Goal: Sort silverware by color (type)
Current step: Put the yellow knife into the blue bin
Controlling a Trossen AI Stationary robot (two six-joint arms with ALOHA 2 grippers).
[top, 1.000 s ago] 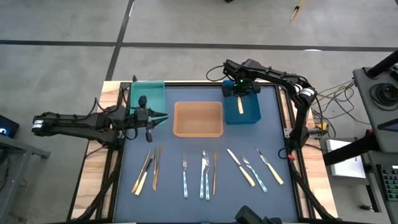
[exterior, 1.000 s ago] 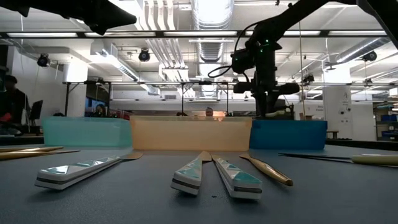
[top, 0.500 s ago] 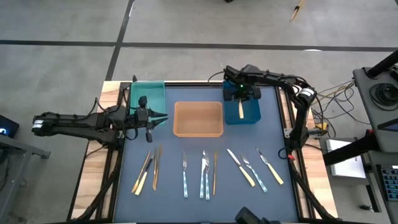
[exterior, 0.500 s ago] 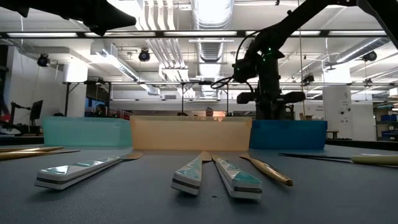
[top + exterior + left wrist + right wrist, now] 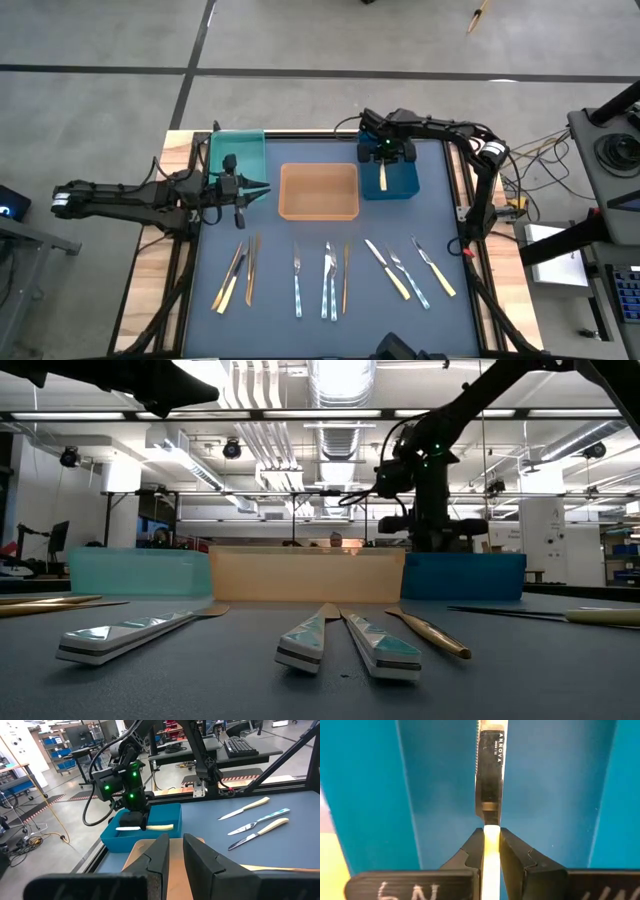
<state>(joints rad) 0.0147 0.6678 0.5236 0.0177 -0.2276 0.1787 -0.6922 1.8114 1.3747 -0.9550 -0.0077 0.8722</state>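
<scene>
Your right gripper (image 5: 491,851) clamps a cream-handled knife (image 5: 489,780) stamped, apparently, "ANNOVA", over the blue bin (image 5: 402,181); left gripper (image 5: 262,187) nearly closed, empty.

Dark jointed arms, black cables, green lights on the right wrist (image 5: 385,143).

Knife (image 5: 489,780) tip and handle end — both beyond the wrist picture's edges
</scene>
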